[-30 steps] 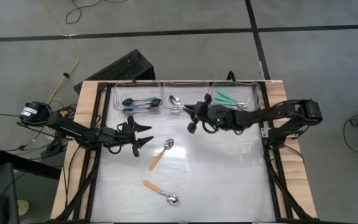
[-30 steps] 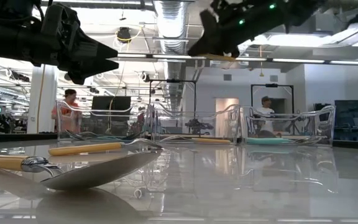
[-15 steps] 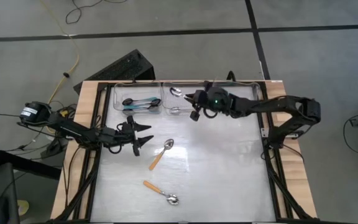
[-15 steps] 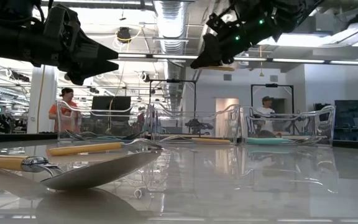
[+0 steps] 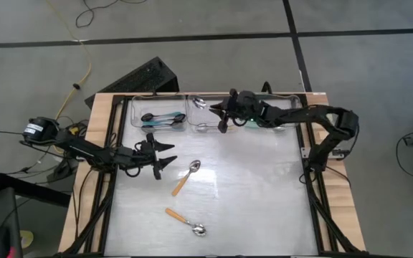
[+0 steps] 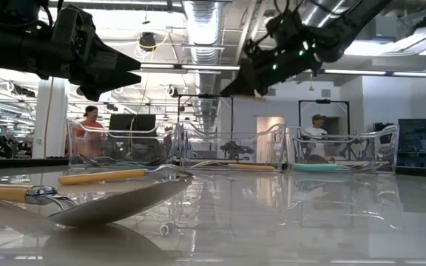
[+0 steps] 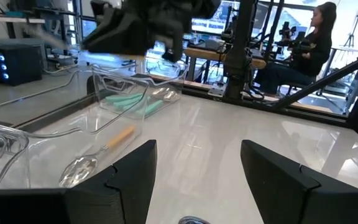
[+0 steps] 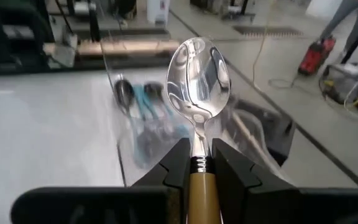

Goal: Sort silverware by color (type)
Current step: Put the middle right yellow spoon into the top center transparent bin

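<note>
My right gripper hovers over the middle clear bin at the far edge, shut on an orange-handled spoon whose silver bowl points toward the far-left. The left bin holds blue-handled spoons. The right bin holds teal-handled spoons. One orange-handled spoon lies in the middle bin. Two more orange-handled spoons lie flat on the table, one mid-table and one nearer the front. My left gripper waits open above the table's left part. My right gripper pinches the spoon between its two fingers at the top of the orange handle, just below the silver neck. The fingers lie along the handle, and the bowl sticks out past the fingertips. The spoon is lifted clear above the bins.
The three clear bins stand side by side along the far edge, with thin upright walls. The white tabletop spreads bare to the right of the loose spoons. People show in the room beyond the table.
My right gripper has carried the spoon a short way farther toward the far edge, ending over the middle bin. It has stayed shut on the spoon. My left arm has kept still.
</note>
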{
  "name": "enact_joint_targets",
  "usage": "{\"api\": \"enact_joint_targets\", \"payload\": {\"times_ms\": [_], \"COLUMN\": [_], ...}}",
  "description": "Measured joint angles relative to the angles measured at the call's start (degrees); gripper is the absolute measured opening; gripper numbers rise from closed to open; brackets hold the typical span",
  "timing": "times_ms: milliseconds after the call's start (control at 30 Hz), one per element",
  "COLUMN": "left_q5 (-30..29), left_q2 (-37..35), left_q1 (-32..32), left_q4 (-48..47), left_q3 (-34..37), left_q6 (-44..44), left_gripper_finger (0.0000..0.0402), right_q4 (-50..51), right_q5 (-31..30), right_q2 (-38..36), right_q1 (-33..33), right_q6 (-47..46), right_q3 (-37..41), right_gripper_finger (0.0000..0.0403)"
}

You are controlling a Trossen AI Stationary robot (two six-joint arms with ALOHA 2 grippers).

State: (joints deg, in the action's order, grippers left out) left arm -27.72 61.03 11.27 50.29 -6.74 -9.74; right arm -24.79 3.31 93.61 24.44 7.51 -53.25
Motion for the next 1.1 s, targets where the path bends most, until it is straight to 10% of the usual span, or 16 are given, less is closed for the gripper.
{"api": "enact_joint_targets", "payload": {"times_ms": [1100], "left_q5": [0.1], "left_q2": [0.0], "left_q1": [0.0], "left_q4": [-0.8], "left_q3": [0.0], "left_q6": [0.5], "left_gripper_finger": [0.0218], "right_q4": [0.0], "right_q5": [7.6], "right_q2": [3.3], "right_q1": [3.1], "right_q6": [-0.9], "right_q3": [0.0], "right_gripper_finger": [0.0076]}}
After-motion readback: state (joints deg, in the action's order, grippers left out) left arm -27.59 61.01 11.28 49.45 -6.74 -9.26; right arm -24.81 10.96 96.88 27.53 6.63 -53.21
